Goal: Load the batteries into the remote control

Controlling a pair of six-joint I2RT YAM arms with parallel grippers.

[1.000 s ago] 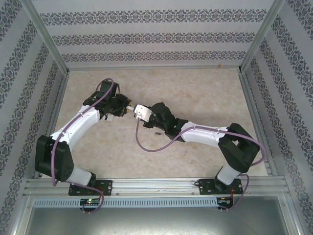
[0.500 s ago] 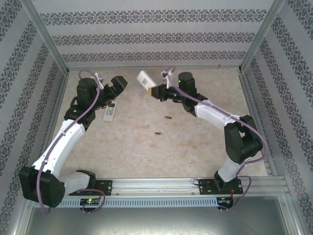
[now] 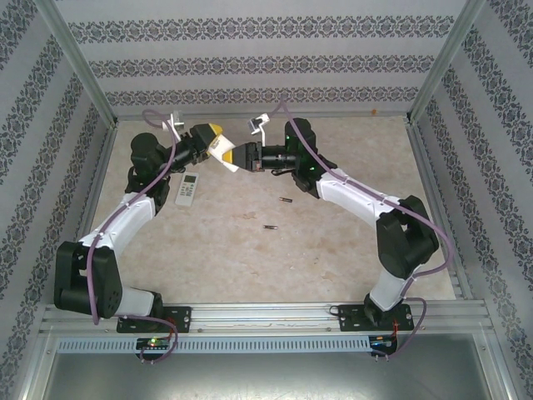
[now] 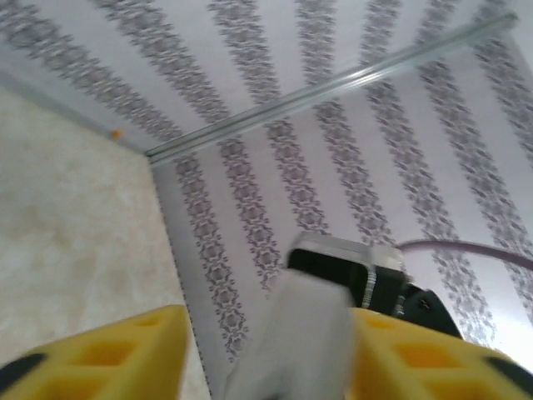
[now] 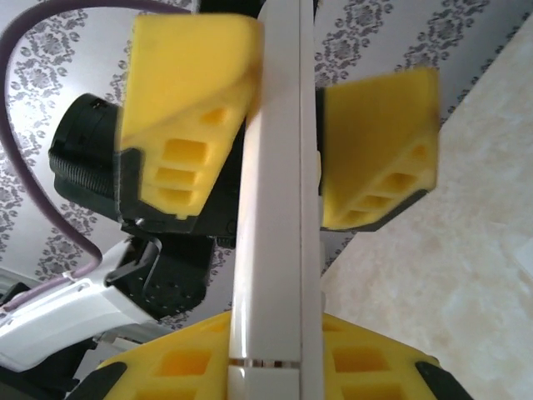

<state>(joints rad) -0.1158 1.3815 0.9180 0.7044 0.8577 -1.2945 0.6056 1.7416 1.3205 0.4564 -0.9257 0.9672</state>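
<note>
Readying the remote control is my reading of the step in hand, not loading cells. It hangs in the air above the counter, in the upper middle of the top view, between the two arms.

The right claw is clamped on its near end. The left claw has come to its far end, with a yellow finger close against each flat face. Whether those fingers press or merely bracket it, I cannot tell.

Two batteries lie loose on the counter right of centre, the second one below and left of the first. Both are well apart from the claws. A second remote lies flat at the left, under the left arm.

The task looks early, since no cell is in yet. This could be a hand-over or a pull at the battery cover, and the pictures do not settle which. Either way, the next move calls for one claw to hold firm while the other works along the body, without twisting it.

From the right wrist the remote control is seen edge-on, its long axis running straight up the frame. From above, that axis lies diagonally, from upper left to lower right, with the free end pointing left toward the left claw. Which face carries the battery bay I cannot make out.
</note>
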